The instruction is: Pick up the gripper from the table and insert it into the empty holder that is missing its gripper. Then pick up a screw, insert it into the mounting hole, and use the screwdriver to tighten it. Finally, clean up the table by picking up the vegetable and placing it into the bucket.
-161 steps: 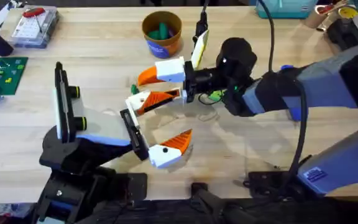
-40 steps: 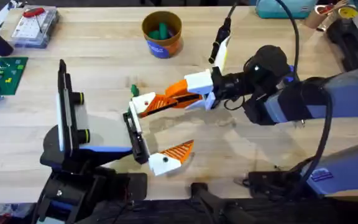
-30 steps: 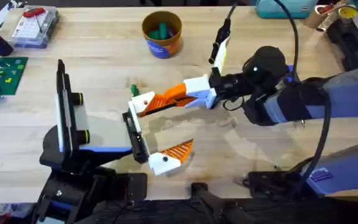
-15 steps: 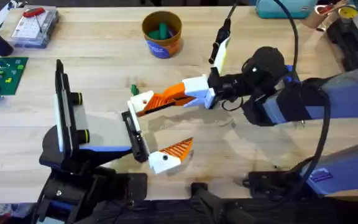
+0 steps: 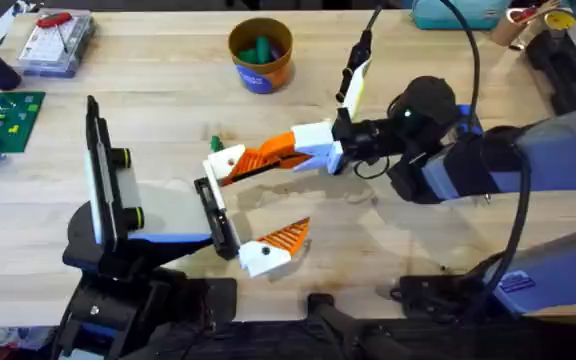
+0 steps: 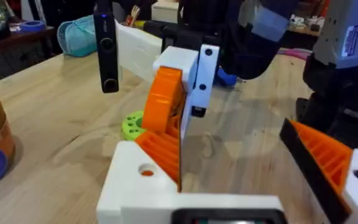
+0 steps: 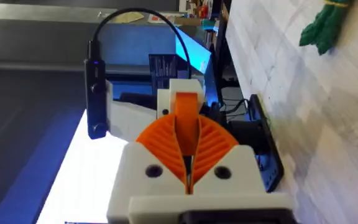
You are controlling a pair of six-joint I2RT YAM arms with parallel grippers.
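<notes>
Above the table (image 5: 168, 120), the right hand (image 5: 258, 160) half-hides the gripper (image 5: 230, 163).

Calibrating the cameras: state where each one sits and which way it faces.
Overhead: above the arm bases, looking down and forward over the table; both arms show.
Left wrist: on the left arm, facing the gripper; its own mounted finger shows.
Right wrist: on the right arm, looking along the right fingers, shut, towards the left arm.
Shared: overhead and left wrist both show the right fingers holding the gripper.
</notes>
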